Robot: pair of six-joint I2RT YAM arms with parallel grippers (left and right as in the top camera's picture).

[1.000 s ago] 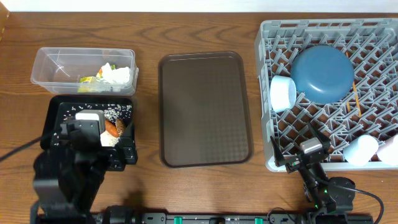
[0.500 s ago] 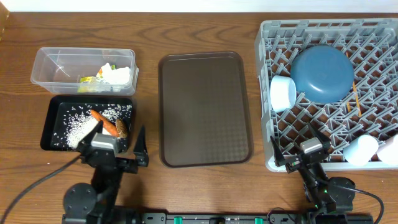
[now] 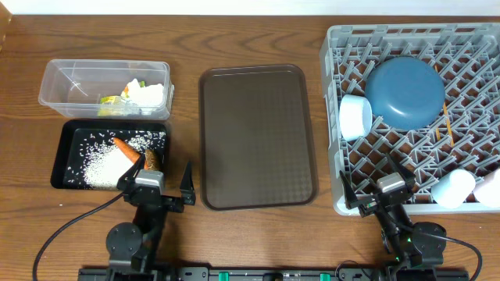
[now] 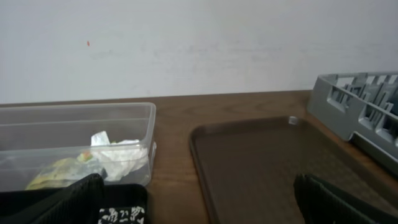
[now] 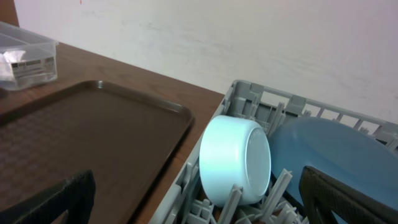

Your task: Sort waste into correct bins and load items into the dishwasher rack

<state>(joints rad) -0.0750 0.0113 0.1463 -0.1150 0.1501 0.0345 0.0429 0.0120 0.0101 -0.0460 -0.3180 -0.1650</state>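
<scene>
The waste lies in the two bins at the left of the table (image 3: 187, 234). The crumpled wrapper (image 3: 141, 94) with its white paper sits at the right end of the clear tub (image 3: 55, 90), the farther bin. The black tray (image 3: 66, 148) lies just near of the tub and holds the loose rice (image 3: 100, 165), partly heaped and partly scattered. The carrot (image 3: 125, 147) lies on the right side of the heap, and the brown lump (image 3: 151, 160) is just beside the carrot's right end. The dishwasher rack (image 3: 336, 70) occupies the right side of the table. The dark blue bowl (image 3: 405, 92) sits in its far half and appears mouth-down. The small white bowl (image 3: 355, 117) is tipped on its side against the rack's left wall, touching or just beside the blue bowl. The chopsticks (image 3: 447, 125) lie on the lattice right of the blue bowl. The light blue cup (image 3: 453, 187) and the pink cup (image 3: 492, 187) rest at the near right corner, the pink cup cut off by the frame edge. The brown serving tray (image 3: 258, 136) lies between the bins and the rack. The left gripper (image 3: 156, 181) hangs at the near right corner of the black tray, fingers spread wide and holding nothing. The right gripper (image 3: 383, 191) hangs at the rack's near edge, likewise spread wide and unloaded.
</scene>
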